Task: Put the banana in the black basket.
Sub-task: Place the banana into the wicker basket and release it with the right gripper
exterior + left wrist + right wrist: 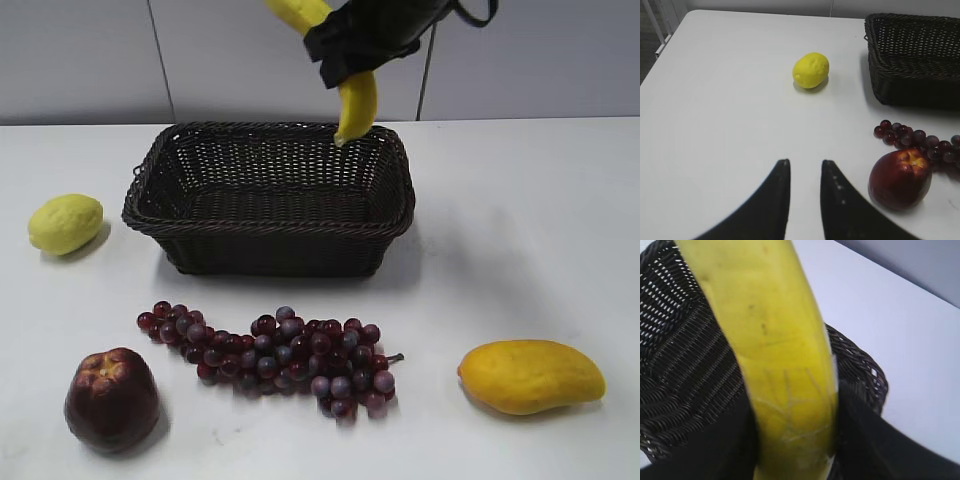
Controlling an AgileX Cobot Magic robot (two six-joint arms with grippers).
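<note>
My right gripper (pixel 352 50) is shut on the yellow banana (pixel 357 105) and holds it in the air above the back right part of the black basket (pixel 190 215). The banana's tip hangs down toward the basket's far rim. In the right wrist view the banana (pixel 775 345) fills the middle between the two fingers (pixel 795 440), with the basket (pixel 680 375) below it. My left gripper (pixel 803 167) is open and empty, high over bare table at the front left, apart from the basket (pixel 905 80).
A yellow-green lemon (pixel 65 223) lies left of the basket. A bunch of dark red grapes (pixel 275 355) lies in front of it. A dark red apple (pixel 112 398) sits front left and an orange-yellow mango (pixel 530 376) front right.
</note>
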